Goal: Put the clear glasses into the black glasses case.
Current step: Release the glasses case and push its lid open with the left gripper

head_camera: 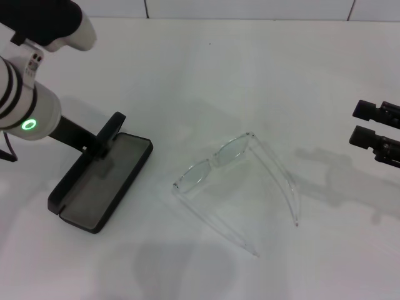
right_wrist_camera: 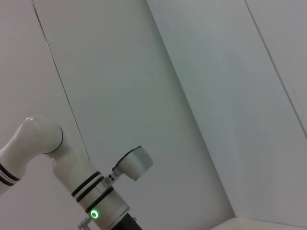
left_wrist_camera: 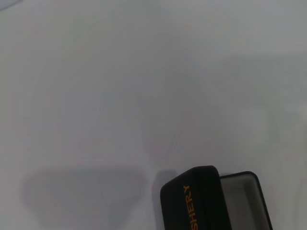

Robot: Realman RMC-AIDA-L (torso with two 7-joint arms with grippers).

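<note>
The clear glasses [head_camera: 215,159] lie unfolded on the white table, mid-view from the head, their long temple arms pointing toward me. The black glasses case [head_camera: 100,187] lies open to their left, grey lining up. In the left wrist view its black lid with orange lettering [left_wrist_camera: 194,201] and a strip of grey lining show at the lower edge. My left gripper [head_camera: 107,137] is at the far end of the case, against its rim. My right gripper [head_camera: 355,124] hovers open and empty at the right edge, well right of the glasses.
The white table [head_camera: 206,69] runs back to a tiled wall [head_camera: 250,7]. The right wrist view shows only the wall and my left arm [right_wrist_camera: 91,191] with its green light.
</note>
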